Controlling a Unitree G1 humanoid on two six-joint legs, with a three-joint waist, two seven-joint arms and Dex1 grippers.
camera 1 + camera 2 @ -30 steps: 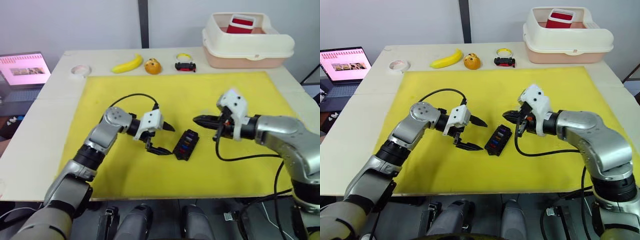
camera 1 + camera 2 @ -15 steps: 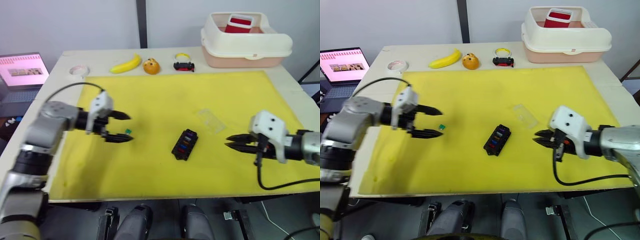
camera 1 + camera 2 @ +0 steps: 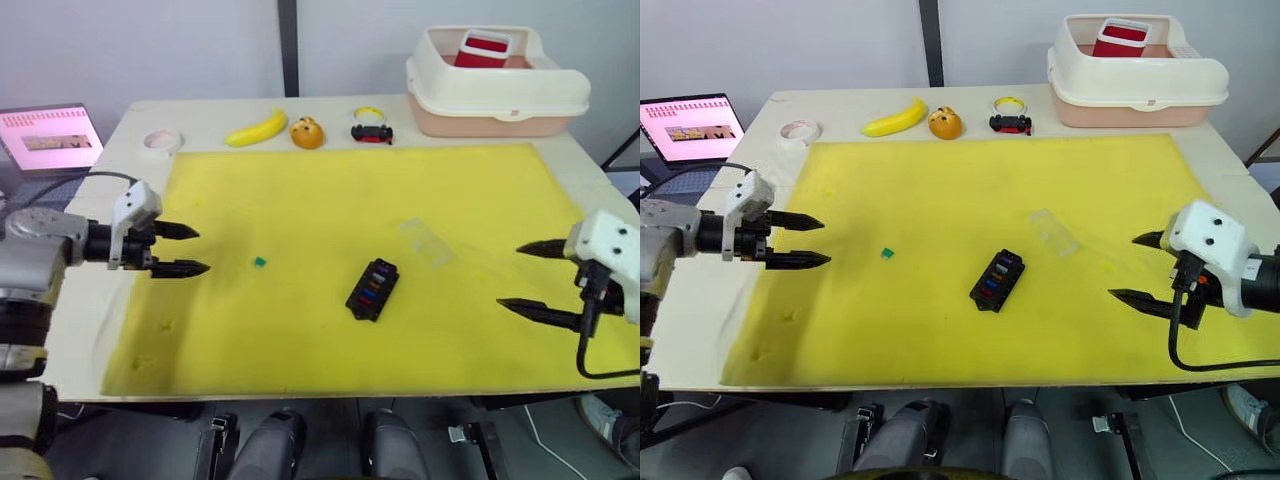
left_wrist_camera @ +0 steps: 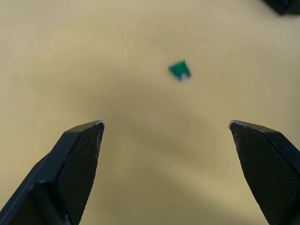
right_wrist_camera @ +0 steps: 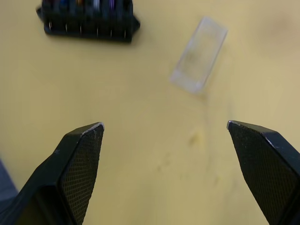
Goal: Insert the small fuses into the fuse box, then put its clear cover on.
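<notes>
the fuse box (image 3: 372, 289) lies on the yellow mat (image 3: 330, 190) near the middle of the table (image 3: 120, 135), a bit toward the front edge, turned at a slant. coloured fuses sit in its slots; the exact count cannot be told. 1 small green fuse (image 3: 259, 262) lies loose on the mat, apart from the box on its left side. the clear cover (image 3: 427, 241) lies flat on the mat just beyond the box toward the right back, not touching it.

the left hand (image 3: 183, 250) hangs over the left edge of the mat, released, its 2 black fingers spread wide and holding nothing; in the left wrist view the green fuse lies ahead between the fingers (image 4: 77, 159), well clear of both. the right hand (image 3: 1140, 270) hangs over the right edge of the mat near the front, also released and empty, fingers spread, pointing in toward the box; the right wrist view shows the box and the cover ahead of it.

along the back edge of the table sit a roll of tape (image 3: 161, 140), a banana (image 3: 254, 128), a small orange fruit (image 3: 306, 132), a small black and red thing with a yellow ring (image 3: 370, 127), and at the back right corner a cream tub (image 3: 495, 85) with a red container (image 3: 482, 47) in it. a laptop (image 3: 52, 138) stands off the left edge.
</notes>
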